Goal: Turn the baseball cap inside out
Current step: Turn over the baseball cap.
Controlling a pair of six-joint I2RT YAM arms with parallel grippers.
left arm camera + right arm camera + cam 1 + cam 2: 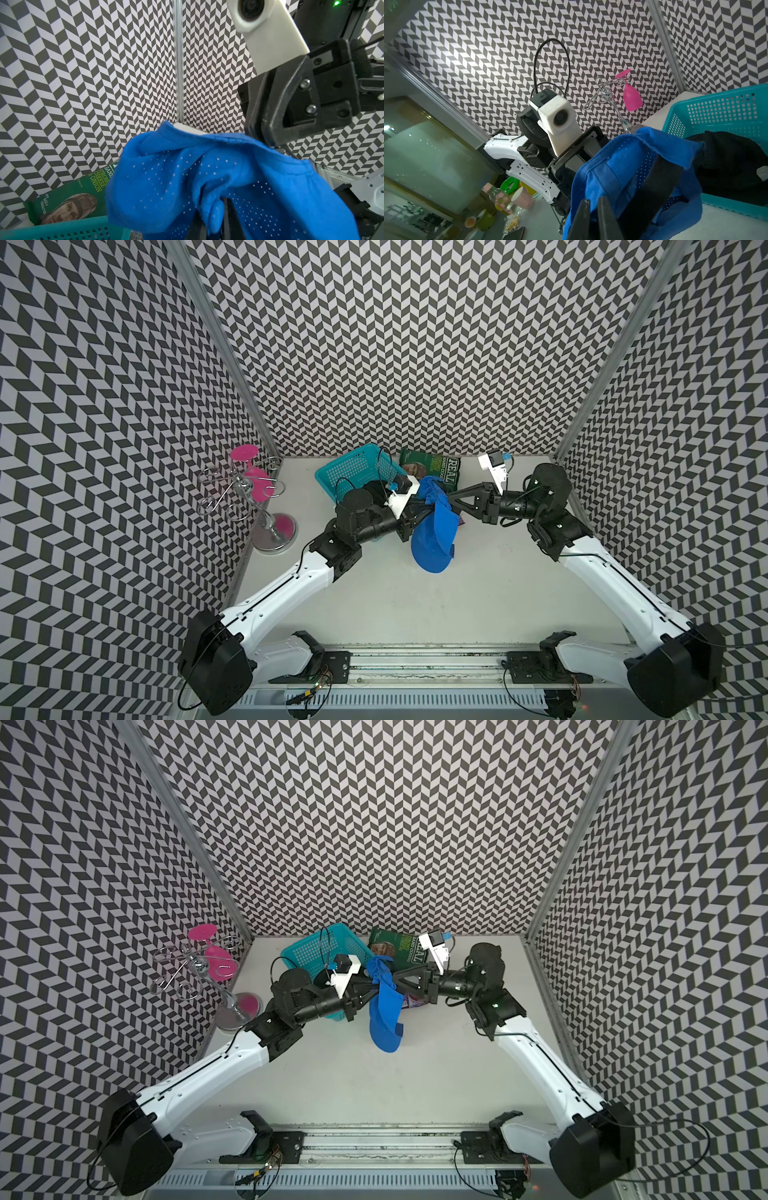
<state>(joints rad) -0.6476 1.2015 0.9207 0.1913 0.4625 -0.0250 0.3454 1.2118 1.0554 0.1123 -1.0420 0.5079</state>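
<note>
Your left gripper (223,205) has its fingers clamped on a fold of the blue cap (166,176), and the left wrist view shows the dotted cloth pinched right between them. Your right gripper (593,201) has its fingers pressed together on the cap's edge. The left wrist view catches those fingertips (257,124) biting the rim.

In both top views the cap (432,539) is strung between the two grippers, just past the table's centre, brim drooping toward 6 o'clock. You can't tell whether the brim touches the table (457,614).

The right wrist view shows you a black bundle (726,155) lying in the teal basket (716,93). The left wrist view lets you read the green crisp packet (68,199).

From the cap, the basket sits at 10 o'clock, the packet at 12, and the wire stand (249,489) with its pink glasses (632,97) at 9. The table is pale grey, with black-and-white chevron walls (415,344) on three sides.
</note>
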